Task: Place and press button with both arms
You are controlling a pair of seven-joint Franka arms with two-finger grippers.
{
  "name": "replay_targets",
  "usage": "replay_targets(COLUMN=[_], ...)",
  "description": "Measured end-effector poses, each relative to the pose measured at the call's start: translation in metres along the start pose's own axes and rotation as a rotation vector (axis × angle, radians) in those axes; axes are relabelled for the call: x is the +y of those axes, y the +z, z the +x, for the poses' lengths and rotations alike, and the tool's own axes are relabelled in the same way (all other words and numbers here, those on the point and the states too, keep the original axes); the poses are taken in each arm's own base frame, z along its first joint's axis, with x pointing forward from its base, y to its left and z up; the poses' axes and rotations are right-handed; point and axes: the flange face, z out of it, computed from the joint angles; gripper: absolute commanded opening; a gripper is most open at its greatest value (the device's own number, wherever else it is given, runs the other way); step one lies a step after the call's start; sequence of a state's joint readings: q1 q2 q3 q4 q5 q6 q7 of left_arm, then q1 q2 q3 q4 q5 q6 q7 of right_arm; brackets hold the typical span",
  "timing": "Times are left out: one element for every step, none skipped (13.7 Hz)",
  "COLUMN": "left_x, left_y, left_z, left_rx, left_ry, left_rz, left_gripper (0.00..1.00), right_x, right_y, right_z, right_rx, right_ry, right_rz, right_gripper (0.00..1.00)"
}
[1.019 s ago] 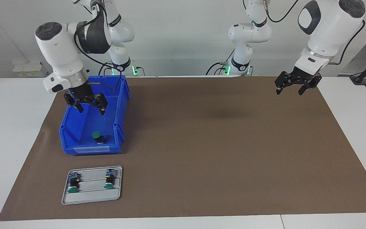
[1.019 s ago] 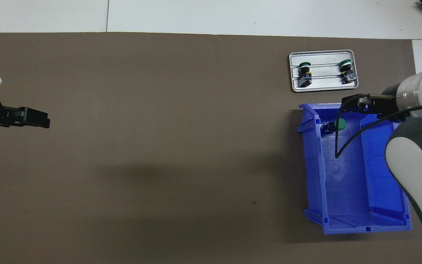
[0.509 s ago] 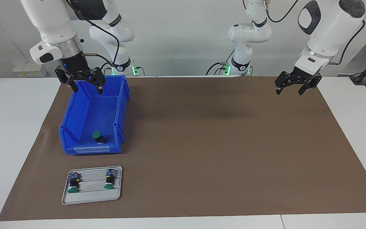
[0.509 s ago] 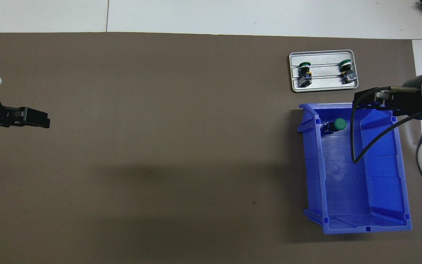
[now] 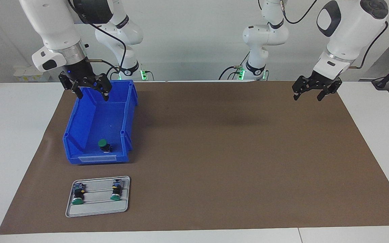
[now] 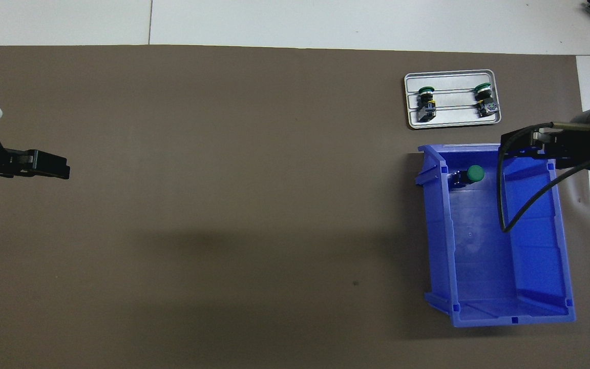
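Note:
The button point(image 5: 103, 144) point(image 6: 471, 174), with a dark-green cap and a black body, lies inside the blue bin point(image 5: 79, 121) point(image 6: 479, 266), at the bin's end farther from the robots. My right gripper point(image 5: 92, 97) point(image 6: 511, 146) hangs open and empty over the bin's end farther from the robots, well above the button. My left gripper point(image 5: 307, 98) point(image 6: 63, 169) waits open and empty in the air over the brown mat at the left arm's end of the table.
A grey tray point(image 5: 96, 211) point(image 6: 454, 119) lies on the mat farther from the robots than the bin. Two like buttons point(image 5: 77, 195) point(image 5: 115, 191) rest in it. The brown mat point(image 5: 231, 152) covers most of the table.
My right gripper has risen higher above the bin, empty. The button has stayed where it was, and the left arm has not moved.

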State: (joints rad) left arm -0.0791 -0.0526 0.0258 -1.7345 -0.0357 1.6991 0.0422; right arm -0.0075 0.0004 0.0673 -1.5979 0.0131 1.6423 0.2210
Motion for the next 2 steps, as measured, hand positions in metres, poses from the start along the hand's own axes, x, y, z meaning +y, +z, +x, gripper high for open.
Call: replay_targets(left_x=[0.0000, 0.0000], left_y=[0.0000, 0.0000], left_z=[0.0000, 0.0000], left_rx=[0.000, 0.000], left_ry=[0.000, 0.000], left_rz=[0.000, 0.000], left_gripper=[1.00, 1.00], right_x=[0.0000, 0.0000], right_y=[0.0000, 0.0000], right_z=[0.0000, 0.0000], right_rx=[0.000, 0.000], right_ry=[0.000, 0.000], right_rz=[0.000, 0.000], right_gripper=[1.00, 1.00])
